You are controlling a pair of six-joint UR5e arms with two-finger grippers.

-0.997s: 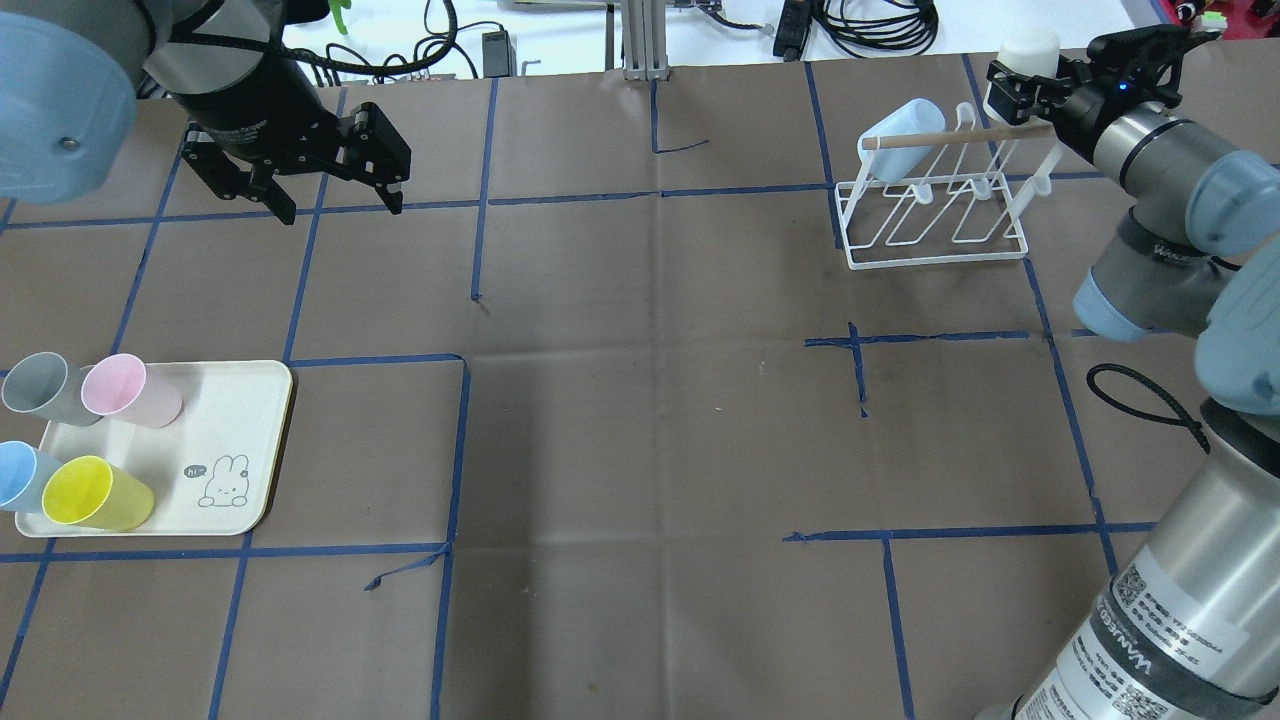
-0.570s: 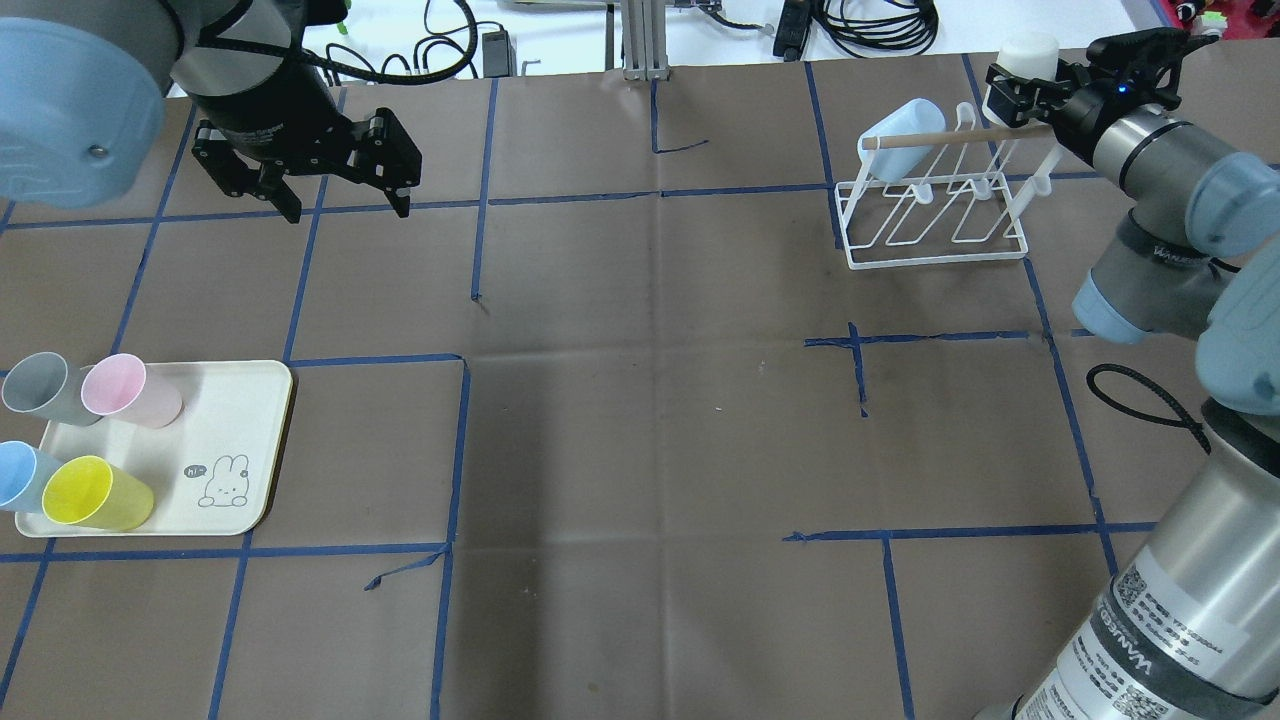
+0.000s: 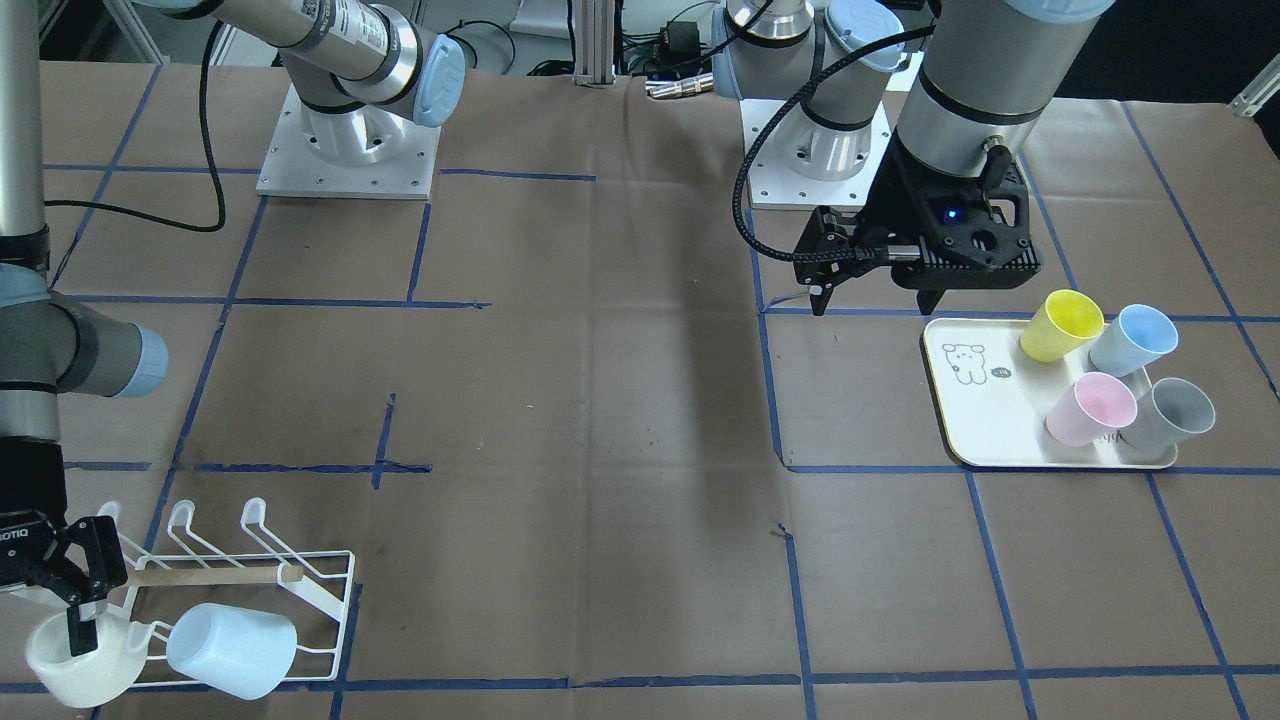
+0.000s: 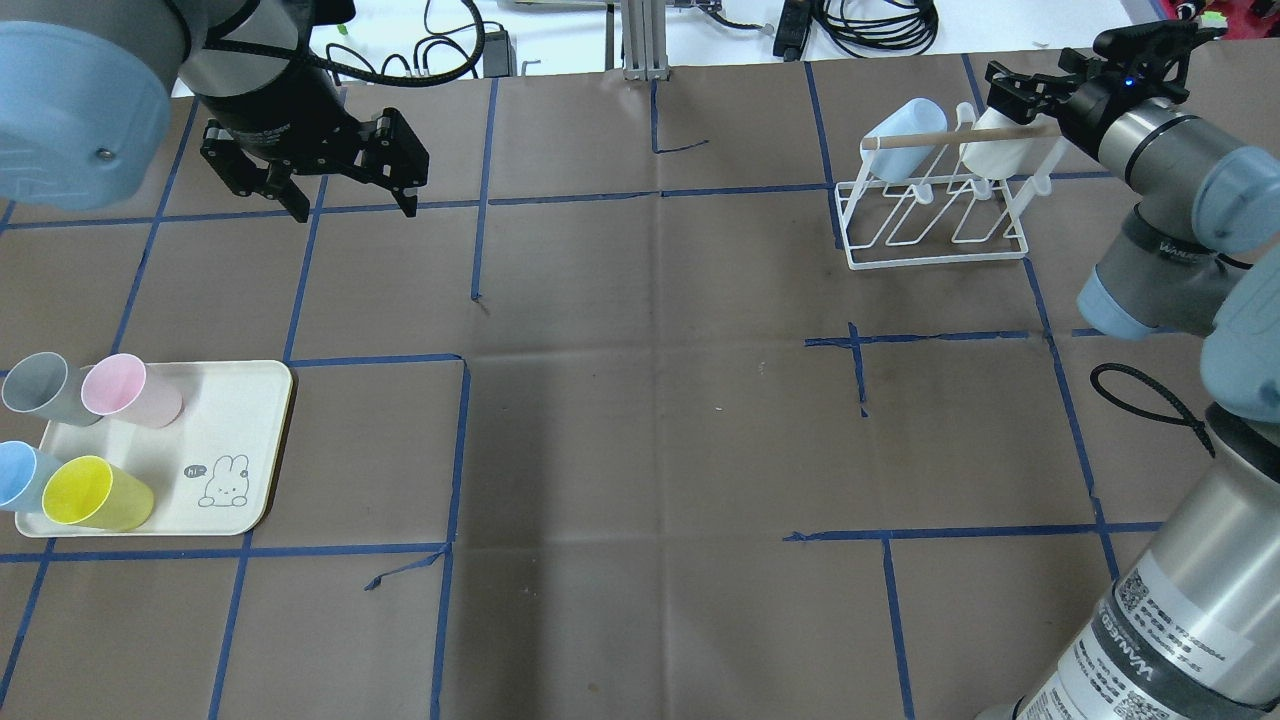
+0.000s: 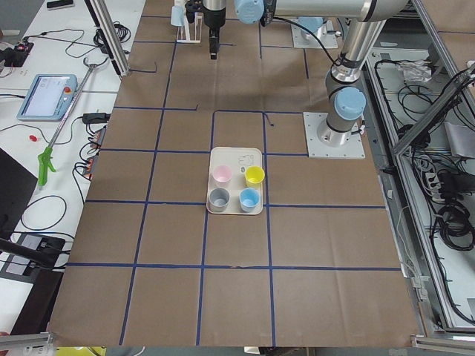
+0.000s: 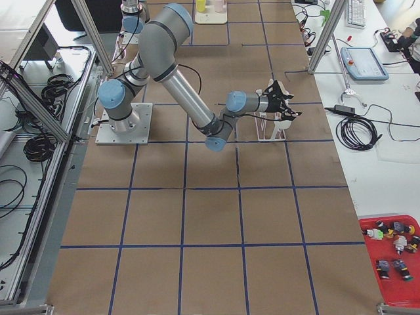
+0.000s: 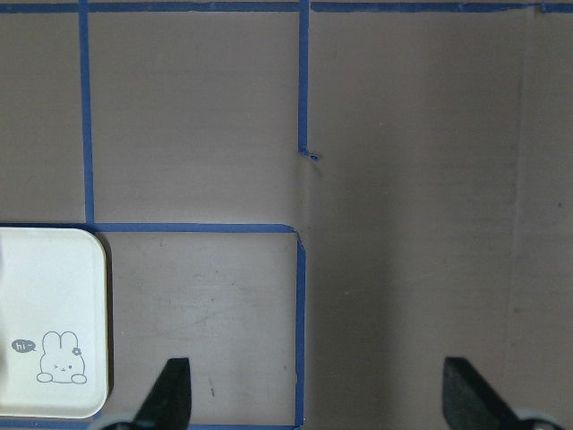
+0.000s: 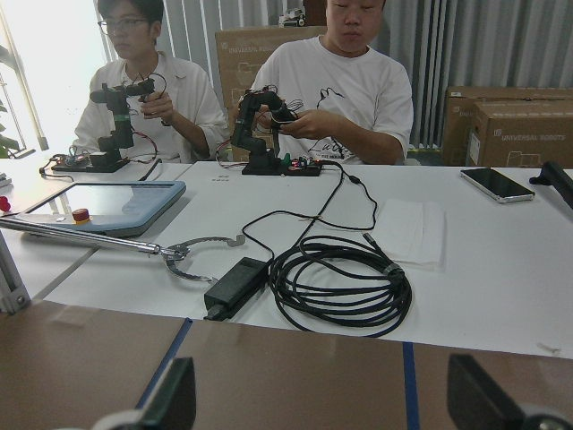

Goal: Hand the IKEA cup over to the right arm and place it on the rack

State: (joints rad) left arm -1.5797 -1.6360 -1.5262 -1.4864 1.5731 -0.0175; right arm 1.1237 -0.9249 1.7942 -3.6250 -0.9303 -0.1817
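Right gripper [image 8: 322, 390] is standing with its jaws spread wide, with nothing gripped between them in the wrist view. At the lower left of the front-facing frame, one fingertip [image 3: 78, 628] is overlapping the top edge of the white cup [image 4: 992, 152]; whether it is touching cannot be told. The cup is sitting tilted on the rack [image 4: 938, 259] in the upper right of the overhead frame, with the wooden dowel [image 4: 905, 140] crossing in front of it and a pale blue cup [image 4: 903, 117] hanging just beside it. In the upper left, the left gripper [image 4: 350, 205] is hovering over the brown-papered table [image 4: 650, 420], its jaws also wide and empty. At the left edge, well apart from the rack, a cream tray [image 4: 235, 400] is carrying a yellow cup [image 4: 95, 493], a pink cup [image 4: 130, 390], a grey cup [image 4: 40, 388] and a second blue cup [image 4: 15, 475].
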